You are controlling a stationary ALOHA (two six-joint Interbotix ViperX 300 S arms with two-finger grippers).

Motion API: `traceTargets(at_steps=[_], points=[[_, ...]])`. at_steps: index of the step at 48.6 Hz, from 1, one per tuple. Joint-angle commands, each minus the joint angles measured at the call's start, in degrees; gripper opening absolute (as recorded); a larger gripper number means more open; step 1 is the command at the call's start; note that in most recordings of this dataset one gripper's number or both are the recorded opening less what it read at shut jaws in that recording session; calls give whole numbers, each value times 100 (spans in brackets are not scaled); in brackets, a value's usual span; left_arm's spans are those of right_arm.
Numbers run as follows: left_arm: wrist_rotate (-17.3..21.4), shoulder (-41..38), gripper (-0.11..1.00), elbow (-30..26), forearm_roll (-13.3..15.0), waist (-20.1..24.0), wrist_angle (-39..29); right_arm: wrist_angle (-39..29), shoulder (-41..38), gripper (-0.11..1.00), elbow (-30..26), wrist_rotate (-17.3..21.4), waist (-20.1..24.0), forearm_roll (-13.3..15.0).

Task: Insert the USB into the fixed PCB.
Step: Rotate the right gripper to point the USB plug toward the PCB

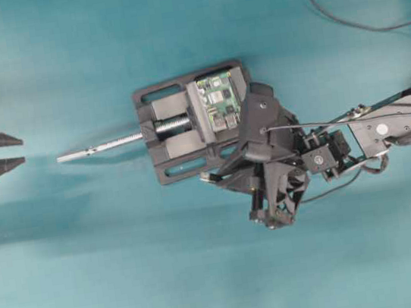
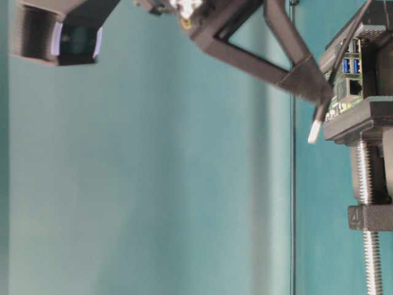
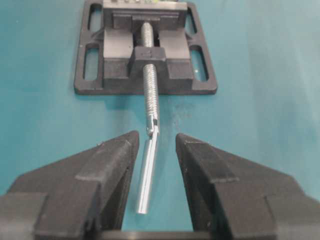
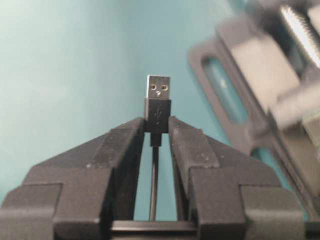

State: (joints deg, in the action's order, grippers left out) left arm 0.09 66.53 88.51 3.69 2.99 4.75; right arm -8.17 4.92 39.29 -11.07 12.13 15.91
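The USB (image 4: 158,107), a black plug with a silver tip, sticks out from between the fingertips of my right gripper (image 4: 157,125), which is shut on it. Its thin cable runs back between the fingers. In the overhead view the right gripper (image 1: 216,174) sits at the vise's lower corner, apart from the green PCB (image 1: 219,100) clamped in the vise. From table level the silver tip (image 2: 315,131) hangs just off the board (image 2: 353,67), outside its ports. My left gripper (image 3: 156,137) stands open at the far left (image 1: 22,149), its fingertips just short of the handle's end.
The black vise (image 1: 180,138) holds the board, and its long metal screw handle (image 1: 101,146) points toward the left gripper. A thicker black cable (image 1: 323,11) curves across the top right. The right arm (image 1: 386,128) reaches in from the right edge.
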Motion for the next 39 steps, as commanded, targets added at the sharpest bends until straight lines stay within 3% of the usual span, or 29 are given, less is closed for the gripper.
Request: traceTargets(at_steps=[1, 6, 12, 25, 33, 39], points=[[79, -35, 55, -44, -26, -26, 18, -97, 141, 21, -62, 176, 88, 0], [79, -35, 55, -18, -18, -26, 26, -158, 132, 21, -193, 580, 167, -9], [88, -35, 55, -9, -18, -26, 35, -264, 132, 21, -308, 1371, 299, -9], [88, -35, 55, 26, -26, -9, 88, -1187, 132, 21, -501, 2716, 642, -9], [88, -35, 55, 70, -18, 18, 185, -2355, 132, 21, -659, 3771, 738, 88], [88, -35, 55, 97, -18, 26, 246, -3419, 97, 21, -765, 4491, 940, 536]])
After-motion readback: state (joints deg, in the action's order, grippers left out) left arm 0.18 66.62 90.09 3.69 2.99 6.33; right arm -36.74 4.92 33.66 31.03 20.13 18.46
